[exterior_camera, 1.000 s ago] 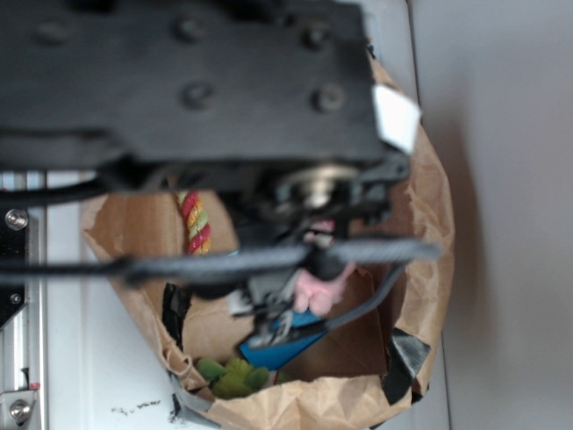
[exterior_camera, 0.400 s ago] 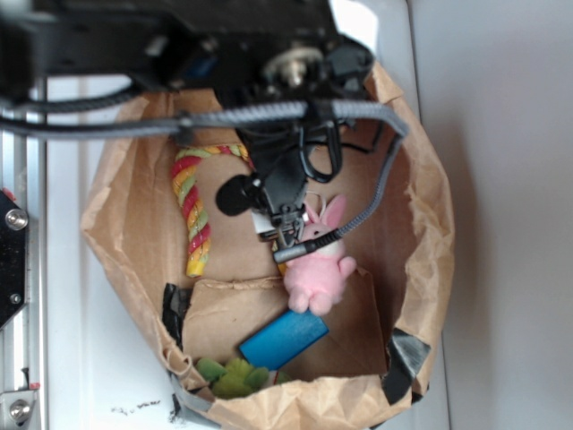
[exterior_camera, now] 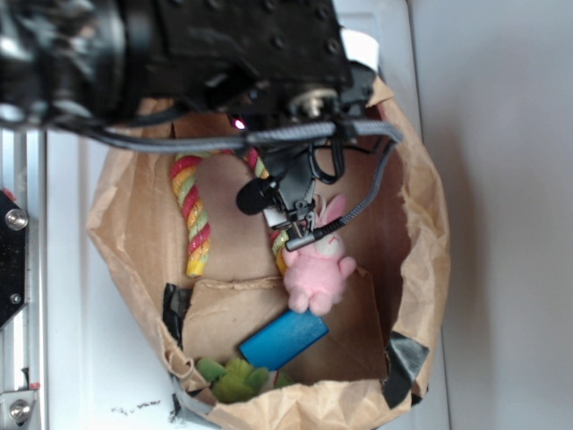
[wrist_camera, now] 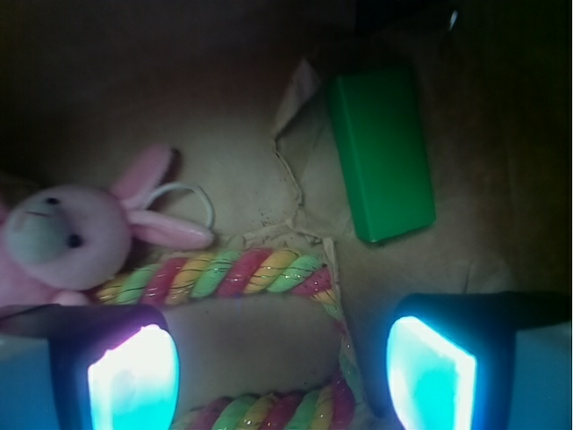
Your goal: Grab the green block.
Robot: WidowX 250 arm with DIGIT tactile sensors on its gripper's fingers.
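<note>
The green block (wrist_camera: 380, 152) shows only in the wrist view, lying flat on the brown paper at the upper right, beyond my right finger and apart from it. The arm hides it in the exterior view. My gripper (wrist_camera: 282, 367) is open, its two lit pads (wrist_camera: 134, 381) spread wide over the looped rope toy (wrist_camera: 224, 273), with nothing between them. In the exterior view the gripper (exterior_camera: 298, 226) hangs inside the paper bag, just beside the pink bunny's ears.
The pink plush bunny (exterior_camera: 318, 269) (wrist_camera: 63, 237) lies left of the gripper in the wrist view. A striped rope toy (exterior_camera: 192, 215), a blue block (exterior_camera: 284, 339) and a yellow-green plush (exterior_camera: 235, 376) also lie in the bag. The bag's crumpled walls (exterior_camera: 434, 233) rise all around.
The arm has drawn back from over the blue block toward the top of the picture. The gripper now sits by the bunny's head, and the bunny and blue block are uncovered.
</note>
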